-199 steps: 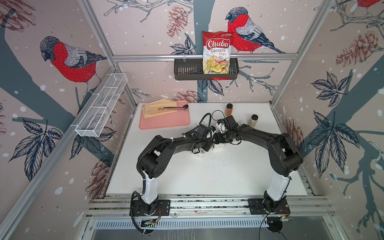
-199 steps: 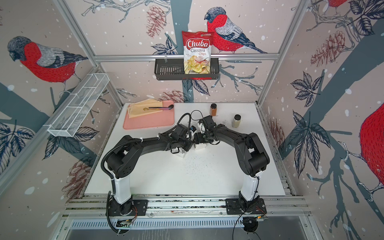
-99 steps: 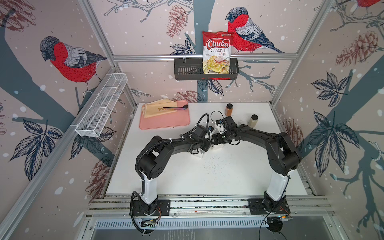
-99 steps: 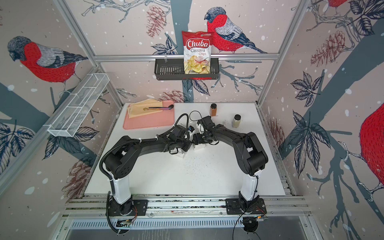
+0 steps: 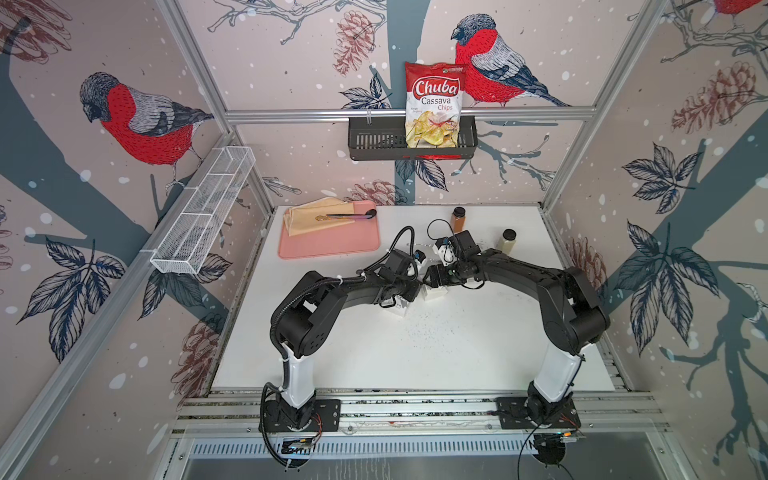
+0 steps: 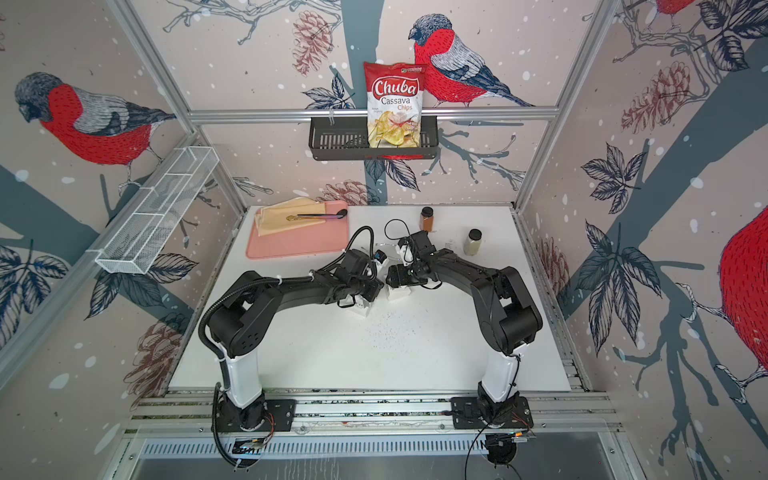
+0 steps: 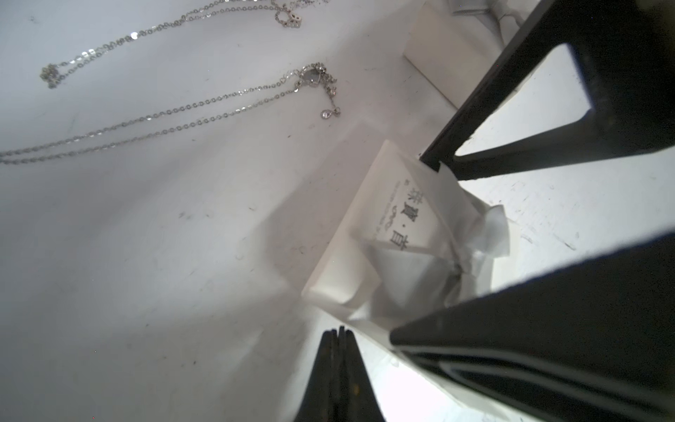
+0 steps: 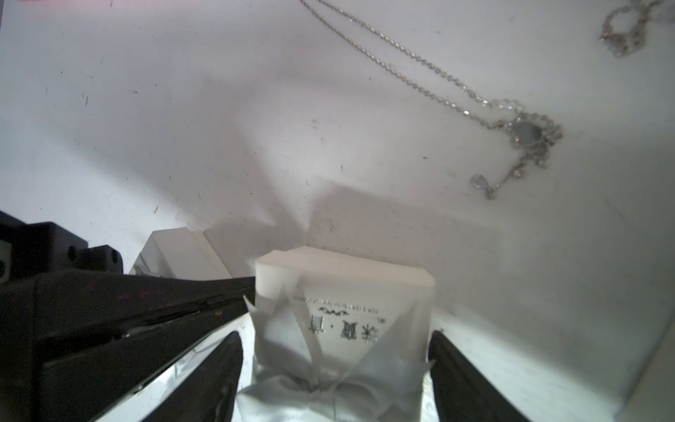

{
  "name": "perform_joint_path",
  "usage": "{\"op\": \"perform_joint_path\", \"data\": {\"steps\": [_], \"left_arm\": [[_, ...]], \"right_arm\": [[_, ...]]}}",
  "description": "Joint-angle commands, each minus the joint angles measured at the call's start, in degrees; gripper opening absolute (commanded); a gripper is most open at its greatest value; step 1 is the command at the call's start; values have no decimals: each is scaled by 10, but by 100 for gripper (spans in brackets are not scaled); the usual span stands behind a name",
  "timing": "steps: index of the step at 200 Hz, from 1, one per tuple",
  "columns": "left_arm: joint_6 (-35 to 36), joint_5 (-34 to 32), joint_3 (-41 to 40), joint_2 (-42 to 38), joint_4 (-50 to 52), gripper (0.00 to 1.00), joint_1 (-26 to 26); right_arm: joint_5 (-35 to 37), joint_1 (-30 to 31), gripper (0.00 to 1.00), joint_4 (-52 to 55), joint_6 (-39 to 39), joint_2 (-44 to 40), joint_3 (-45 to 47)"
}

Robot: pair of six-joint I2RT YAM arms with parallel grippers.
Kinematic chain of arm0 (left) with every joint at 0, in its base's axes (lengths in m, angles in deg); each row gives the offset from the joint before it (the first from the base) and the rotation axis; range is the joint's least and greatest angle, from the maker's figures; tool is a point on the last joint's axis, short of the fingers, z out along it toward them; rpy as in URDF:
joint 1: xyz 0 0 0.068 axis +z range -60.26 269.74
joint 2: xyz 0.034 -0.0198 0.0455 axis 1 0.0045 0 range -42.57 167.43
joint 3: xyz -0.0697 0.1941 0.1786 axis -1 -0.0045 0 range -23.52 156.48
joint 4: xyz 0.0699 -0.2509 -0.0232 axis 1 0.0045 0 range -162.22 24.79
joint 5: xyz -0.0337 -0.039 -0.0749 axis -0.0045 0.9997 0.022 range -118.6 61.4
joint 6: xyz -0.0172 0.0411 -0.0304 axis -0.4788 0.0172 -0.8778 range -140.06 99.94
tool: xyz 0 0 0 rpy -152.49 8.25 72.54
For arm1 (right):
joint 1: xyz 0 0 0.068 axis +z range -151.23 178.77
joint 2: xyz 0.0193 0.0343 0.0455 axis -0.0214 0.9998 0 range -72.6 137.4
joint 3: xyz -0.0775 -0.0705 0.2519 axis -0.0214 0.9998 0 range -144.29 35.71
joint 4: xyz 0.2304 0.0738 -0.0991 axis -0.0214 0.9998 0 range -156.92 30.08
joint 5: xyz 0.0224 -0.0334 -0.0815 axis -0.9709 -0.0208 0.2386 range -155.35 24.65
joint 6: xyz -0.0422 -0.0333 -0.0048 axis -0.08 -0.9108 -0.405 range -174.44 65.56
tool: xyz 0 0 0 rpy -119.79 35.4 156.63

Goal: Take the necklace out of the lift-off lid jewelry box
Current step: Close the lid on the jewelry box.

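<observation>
**Right tool (image 8: 336,334) spread around the lid (image 8: 365,277), left tool (image 7: 338,332) shut against the box (image 7: 328,285)**

The necklace to be taken out is nowhere in sight. The lid, with its print and silver bow (image 8: 328,398), looks seated on the box, so I judge the necklace is inside, under it. The box sits mid-desk, and in both top views the two arms meet over it and hide most of it.

The right tool's fingers stand wide, one on each side of the lid. One is right at the lid's edge, and the other seems to have a sliver of gap. I read that as open, not clamped. The left tool is empty, its tips pressed together, and its point touches the side of the box, seemingly as a brace.

A second box (image 8: 182,252) stands just beside the first. Farther out on the desk (image 8: 164,109) lie a pendant chain (image 7: 310,76) and a second chain (image 7: 288,16), both apart from the boxes. I cannot tell whether either has anything to do with this task.

The step in hand, as I judge it, is taking hold of the lid. Next, the right tool must close squarely on the lid's two sides without catching the bow. Then it lifts straight up while the left tool keeps the base from rising with the lid. Only after that can the necklace be reached.
</observation>
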Motion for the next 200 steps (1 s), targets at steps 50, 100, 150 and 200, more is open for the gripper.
{"op": "perform_joint_path", "data": {"steps": [50,100,150,200], "left_arm": [[5,10,-6,0,-3,5,6],[4,21,-1,12,-3,5,5],[7,29,10,23,6,5,2],[4,24,14,21,6,5,-1]], "right_arm": [[-15,-2,74,-17,20,-4,2],[-21,-5,67,-21,25,-8,12],[-20,-4,64,-15,26,1,9],[8,6,63,0,22,8,7]]}}
